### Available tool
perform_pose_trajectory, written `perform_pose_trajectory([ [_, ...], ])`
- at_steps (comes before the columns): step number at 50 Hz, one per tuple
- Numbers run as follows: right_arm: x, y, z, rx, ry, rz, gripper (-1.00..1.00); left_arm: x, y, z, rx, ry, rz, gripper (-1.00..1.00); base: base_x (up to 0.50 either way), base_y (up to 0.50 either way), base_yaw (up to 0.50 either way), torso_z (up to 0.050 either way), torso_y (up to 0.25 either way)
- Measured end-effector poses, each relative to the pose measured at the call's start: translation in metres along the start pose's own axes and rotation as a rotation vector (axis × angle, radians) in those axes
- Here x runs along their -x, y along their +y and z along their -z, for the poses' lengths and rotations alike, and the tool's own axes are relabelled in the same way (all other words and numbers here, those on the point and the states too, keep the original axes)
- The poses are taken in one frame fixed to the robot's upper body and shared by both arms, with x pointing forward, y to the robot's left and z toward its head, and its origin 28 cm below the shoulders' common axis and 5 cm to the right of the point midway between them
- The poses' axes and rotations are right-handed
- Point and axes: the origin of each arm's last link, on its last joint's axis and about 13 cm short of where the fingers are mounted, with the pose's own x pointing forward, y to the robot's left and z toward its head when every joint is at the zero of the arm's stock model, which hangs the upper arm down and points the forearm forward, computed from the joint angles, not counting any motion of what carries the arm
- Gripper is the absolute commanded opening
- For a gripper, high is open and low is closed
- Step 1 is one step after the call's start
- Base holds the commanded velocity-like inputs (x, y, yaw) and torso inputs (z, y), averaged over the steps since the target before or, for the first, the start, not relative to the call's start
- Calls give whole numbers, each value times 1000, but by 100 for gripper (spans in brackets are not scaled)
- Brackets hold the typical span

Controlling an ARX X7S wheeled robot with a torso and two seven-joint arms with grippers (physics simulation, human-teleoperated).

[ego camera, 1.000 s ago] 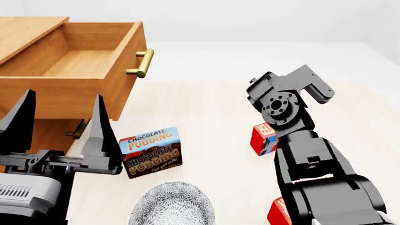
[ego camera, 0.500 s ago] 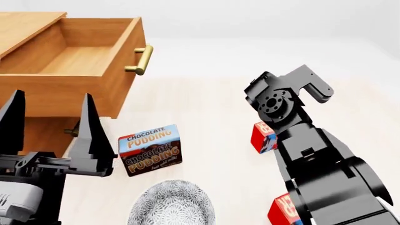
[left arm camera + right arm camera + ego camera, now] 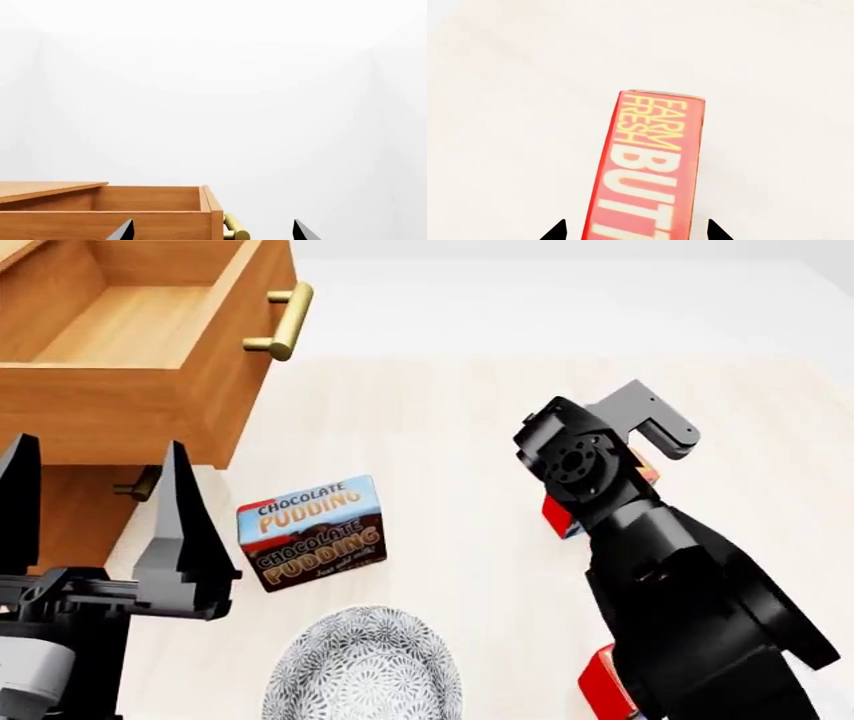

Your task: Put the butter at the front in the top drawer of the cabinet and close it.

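Note:
The cabinet (image 3: 80,510) stands at the head view's upper left. Its top drawer (image 3: 134,330) is pulled open and looks empty, with its brass handle (image 3: 280,320) towards the middle. It also shows in the left wrist view (image 3: 133,215). A red butter box (image 3: 650,170) lies on the pale table between my right gripper's (image 3: 635,231) open fingertips, which do not touch it. In the head view this box (image 3: 558,516) is mostly hidden behind my right wrist (image 3: 583,455). A second red butter box (image 3: 601,685) shows at the bottom edge. My left gripper (image 3: 96,455) is open and empty beside the cabinet.
A chocolate pudding box (image 3: 314,532) stands between my two arms. A patterned grey bowl (image 3: 363,670) sits in front of it. The lower drawer's handle (image 3: 134,485) shows under the open drawer. The pale table (image 3: 441,420) runs to a white wall.
The head view has tilted down, so the cabinet and boxes sit higher in the picture. My right wrist now covers more of the butter box under it. The left gripper stays open.

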Motion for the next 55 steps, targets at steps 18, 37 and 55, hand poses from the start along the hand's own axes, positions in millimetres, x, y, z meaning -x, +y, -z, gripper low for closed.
perform_pose_trajectory([
  [18,1,0,5,56,14,-29,100,0,0,2,-7,12,0,100,0,0,0,0,0],
  [37,-6,-5,14,65,65,-21,-100,1,1,5,-12,24,-4,100,0,0,0,0,0],
  [55,-8,-7,12,68,78,-8,-100,1,1,8,-18,36,-8,100,4,-2,-2,-1,-5],
])
